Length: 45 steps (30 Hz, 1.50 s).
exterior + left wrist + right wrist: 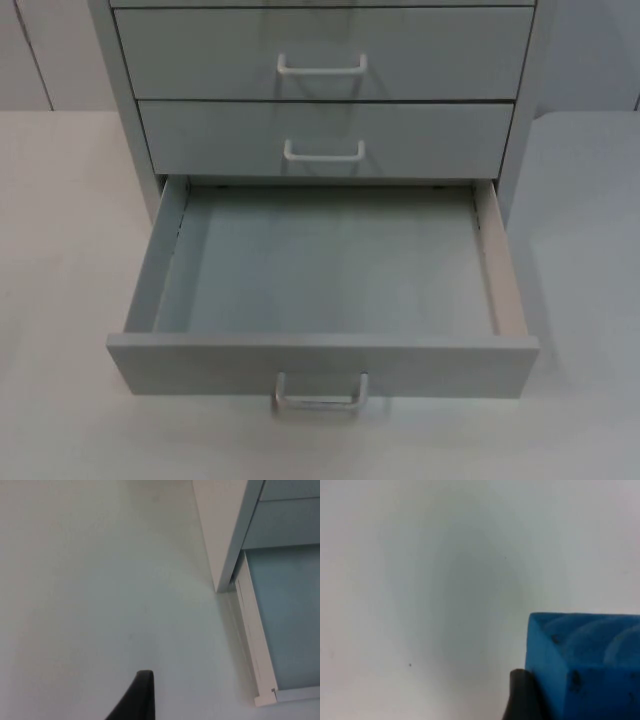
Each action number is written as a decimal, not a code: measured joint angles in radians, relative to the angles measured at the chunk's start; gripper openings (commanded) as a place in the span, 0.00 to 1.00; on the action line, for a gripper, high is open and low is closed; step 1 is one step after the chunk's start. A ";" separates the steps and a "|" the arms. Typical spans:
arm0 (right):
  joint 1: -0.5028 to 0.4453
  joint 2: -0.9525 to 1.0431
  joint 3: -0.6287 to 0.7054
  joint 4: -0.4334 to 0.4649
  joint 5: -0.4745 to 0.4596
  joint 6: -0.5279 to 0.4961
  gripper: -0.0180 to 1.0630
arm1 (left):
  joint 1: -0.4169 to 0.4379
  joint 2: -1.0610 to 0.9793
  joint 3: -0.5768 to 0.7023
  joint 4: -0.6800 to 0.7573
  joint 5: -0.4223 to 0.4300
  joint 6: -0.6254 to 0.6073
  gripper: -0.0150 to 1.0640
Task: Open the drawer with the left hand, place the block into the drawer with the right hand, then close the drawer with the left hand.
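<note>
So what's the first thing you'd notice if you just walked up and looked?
The bottom drawer of the grey cabinet is pulled wide open toward the front of the table, and nothing lies inside it. Next comes the bright blue block, seen close up right against the right hand's black fingertip. The left hand's fingertip hangs over bare table beside the cabinet's left side.

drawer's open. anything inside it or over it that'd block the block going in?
Nothing visible does. The bottom drawer is pulled out and its floor is bare, with nothing above the opening. The blue block sits against the right gripper's fingertip, over the white table.
</note>
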 measured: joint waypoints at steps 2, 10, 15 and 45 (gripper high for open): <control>0.000 -0.010 0.000 0.022 0.010 -0.022 0.02 | 0.000 0.000 0.000 0.000 -0.002 0.000 0.99; 0.000 -0.010 0.000 0.282 0.010 -0.272 0.02 | 0.000 0.000 0.000 0.000 -0.002 0.000 0.99; 0.000 -0.010 0.000 0.367 0.015 -0.350 0.02 | 0.000 0.000 0.000 0.000 -0.002 0.000 0.99; 0.810 0.424 -0.257 0.042 0.015 0.128 0.02 | 0.000 0.000 0.000 0.000 -0.002 0.000 0.99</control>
